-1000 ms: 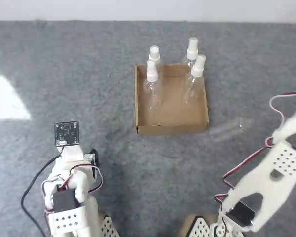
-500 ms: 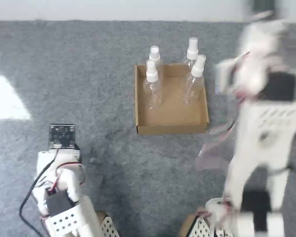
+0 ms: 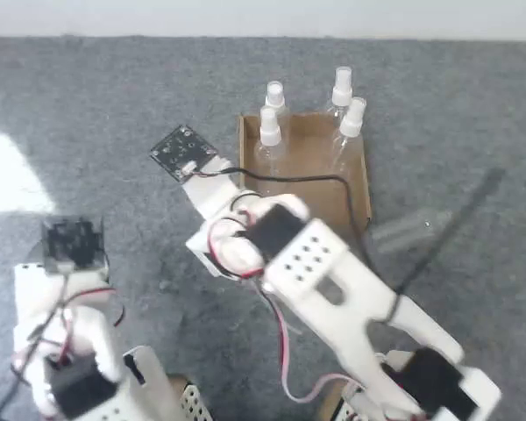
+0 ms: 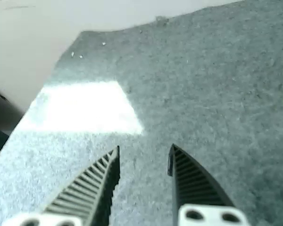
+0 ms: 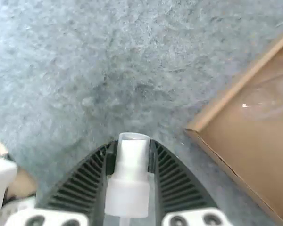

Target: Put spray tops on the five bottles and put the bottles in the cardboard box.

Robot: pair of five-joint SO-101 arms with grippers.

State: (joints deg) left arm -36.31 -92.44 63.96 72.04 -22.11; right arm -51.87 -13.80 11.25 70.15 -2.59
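The cardboard box (image 3: 364,189) stands open on the grey carpet. Two capped clear bottles (image 3: 269,149) (image 3: 346,140) stand inside it, and two more (image 3: 274,95) (image 3: 340,88) stand at its far edge. A clear bottle without a top (image 3: 408,230) lies on the carpet right of the box. My right arm (image 3: 316,263) stretches across to the box's near left corner. Its gripper (image 5: 132,141) is shut on a white spray top (image 5: 129,174) over the carpet, beside the box corner (image 5: 198,125). My left gripper (image 4: 145,151) is open over bare carpet at the front left, with nothing between its fingers.
A bright patch of light (image 3: 9,180) lies on the carpet at the far left. The carpet ends at a pale wall (image 3: 263,17) along the back. The left arm (image 3: 66,307) stands at the front left corner. A black cable (image 3: 456,224) trails over the lying bottle.
My right arm has swung from the right side across to the box's near left corner. The left arm has drawn back toward the front left.
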